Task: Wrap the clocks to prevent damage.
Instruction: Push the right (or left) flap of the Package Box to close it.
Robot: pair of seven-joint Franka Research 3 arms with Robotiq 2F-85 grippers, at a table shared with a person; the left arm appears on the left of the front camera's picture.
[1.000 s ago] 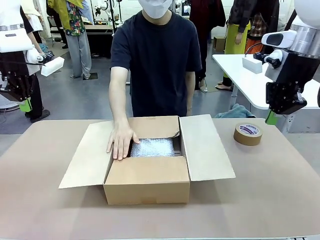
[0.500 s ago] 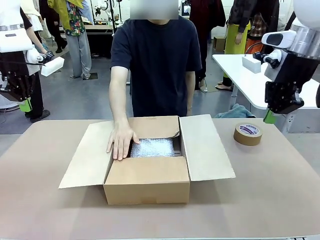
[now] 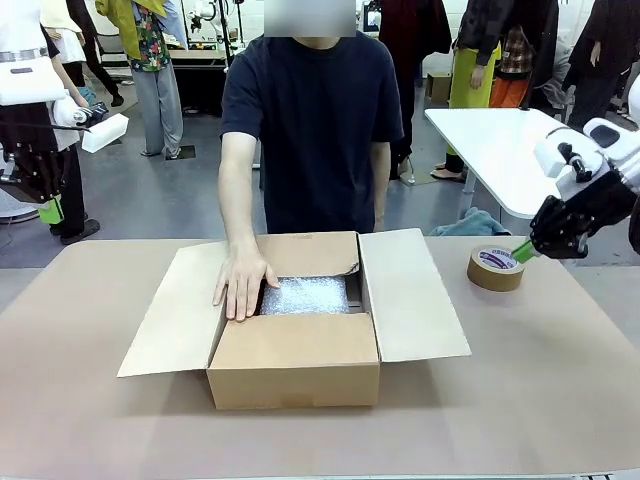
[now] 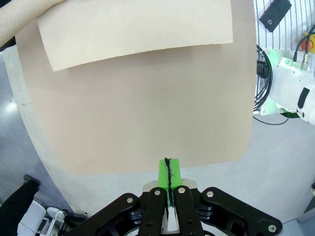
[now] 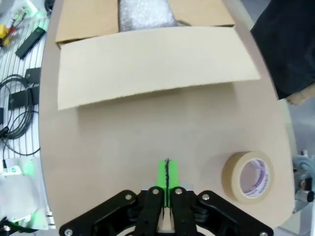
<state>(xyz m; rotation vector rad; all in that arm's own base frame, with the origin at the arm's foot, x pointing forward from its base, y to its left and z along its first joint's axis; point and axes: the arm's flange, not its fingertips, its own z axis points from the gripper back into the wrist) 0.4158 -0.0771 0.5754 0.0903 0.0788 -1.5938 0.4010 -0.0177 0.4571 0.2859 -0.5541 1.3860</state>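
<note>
Right gripper [image 3: 522, 250], pads pressed together and empty, hangs well above the table — a sideways nudge would pass over the tape roll; left gripper [image 4: 168, 173] likewise pinched together.

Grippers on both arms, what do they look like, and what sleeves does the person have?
The right gripper is black, with two slim fingers faced in bright green pads and silver bolts on its linkages, on a white rounded arm. The left gripper looks the same. The person wears a dark short-sleeved T-shirt.
</note>
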